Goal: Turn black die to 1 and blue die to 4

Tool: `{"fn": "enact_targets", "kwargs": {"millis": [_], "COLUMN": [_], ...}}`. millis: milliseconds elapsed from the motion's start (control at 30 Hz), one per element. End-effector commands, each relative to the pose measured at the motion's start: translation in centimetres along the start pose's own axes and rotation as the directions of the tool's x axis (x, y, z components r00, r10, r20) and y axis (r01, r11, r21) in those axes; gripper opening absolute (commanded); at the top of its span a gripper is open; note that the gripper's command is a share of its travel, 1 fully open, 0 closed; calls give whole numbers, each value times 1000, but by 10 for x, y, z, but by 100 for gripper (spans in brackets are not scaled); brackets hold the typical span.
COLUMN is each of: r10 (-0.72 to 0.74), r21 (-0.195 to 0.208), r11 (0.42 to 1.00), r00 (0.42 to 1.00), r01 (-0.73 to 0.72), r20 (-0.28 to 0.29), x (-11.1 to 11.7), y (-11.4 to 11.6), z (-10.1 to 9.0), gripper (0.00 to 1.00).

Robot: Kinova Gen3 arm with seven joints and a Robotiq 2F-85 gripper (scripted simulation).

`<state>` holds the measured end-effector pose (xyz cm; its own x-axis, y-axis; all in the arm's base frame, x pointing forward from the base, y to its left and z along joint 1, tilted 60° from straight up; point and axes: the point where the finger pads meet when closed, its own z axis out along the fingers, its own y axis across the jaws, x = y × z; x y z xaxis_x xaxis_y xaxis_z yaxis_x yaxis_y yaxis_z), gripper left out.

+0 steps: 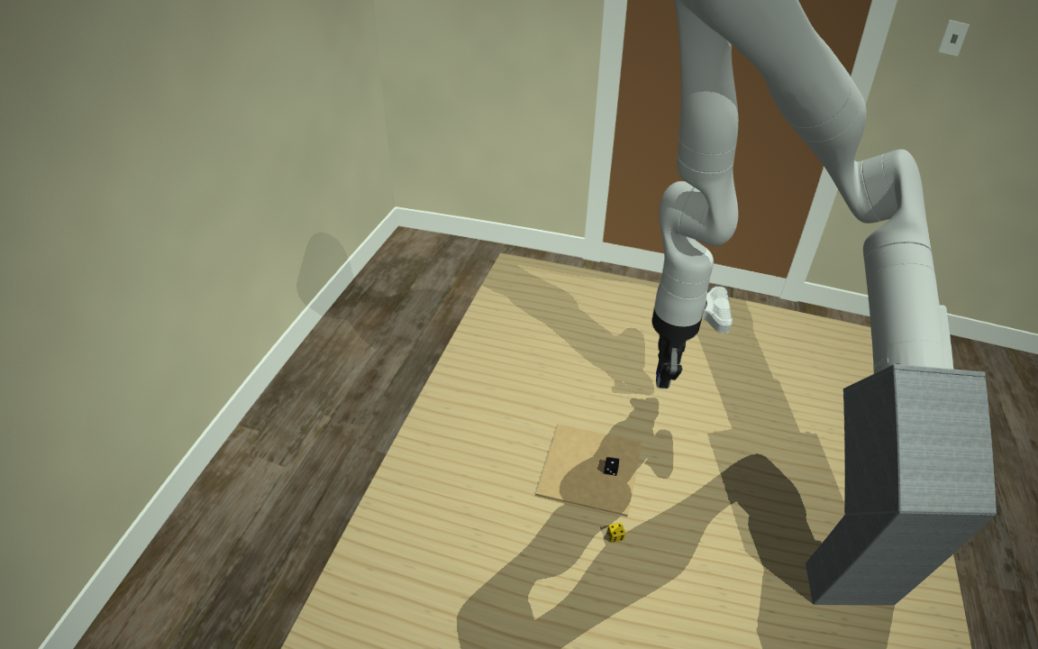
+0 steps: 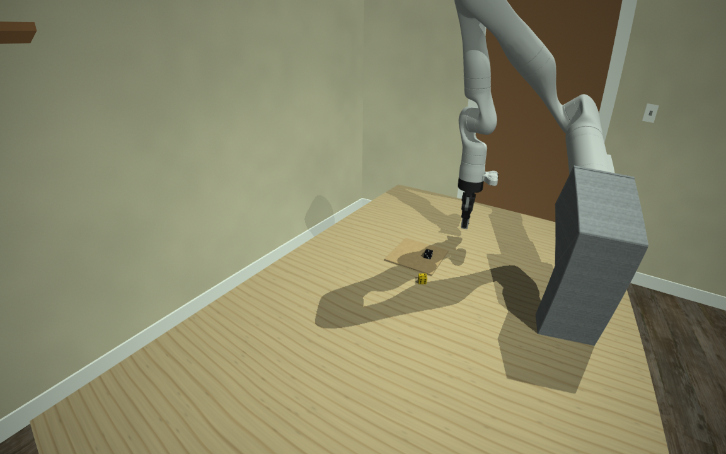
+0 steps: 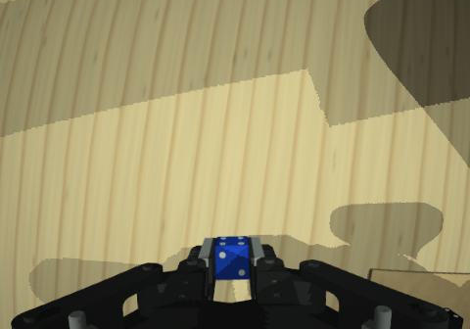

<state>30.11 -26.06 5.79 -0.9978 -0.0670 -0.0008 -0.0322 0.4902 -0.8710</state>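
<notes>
My gripper (image 1: 663, 380) (image 2: 465, 225) (image 3: 232, 253) is shut on the blue die (image 3: 232, 265), above the table beyond the mat's far right corner. Its shadow lies apart from the fingertips. In the wrist view, the die's face towards the palm shows two pips and its narrow upper face several. The black die (image 1: 611, 465) (image 2: 428, 253) (image 3: 454, 316) lies on the mat (image 1: 563, 452) (image 2: 402, 248) (image 3: 416, 280) near its right edge. Its pips are too small to read surely. The yellow die (image 1: 615, 532) (image 2: 421, 279) lies on the table, off the mat's near edge.
The pale wooden table (image 1: 426, 484) (image 2: 241, 338) (image 3: 196, 148) carries the arm's shadows. A tall grey block (image 1: 942, 443) (image 2: 608, 270) stands under the arm's base at the right. Walls and a brown door (image 1: 668, 121) (image 2: 540, 113) are behind the table.
</notes>
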Motion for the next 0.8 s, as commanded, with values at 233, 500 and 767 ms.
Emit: {"fn": "enact_targets", "kwargs": {"millis": [233,500,767], "r10": [8,8,8], "r21": [-19,-19,-19], "r11": [1000,1000,1000], "r00": [1000,1000,1000], "r01": [-7,-7,-7], "r20": [21,21,21], "x": [-7,-7,-6], "y": [4,4,3], "z": [-28,-46,-56], "gripper": [15,15,15]}}
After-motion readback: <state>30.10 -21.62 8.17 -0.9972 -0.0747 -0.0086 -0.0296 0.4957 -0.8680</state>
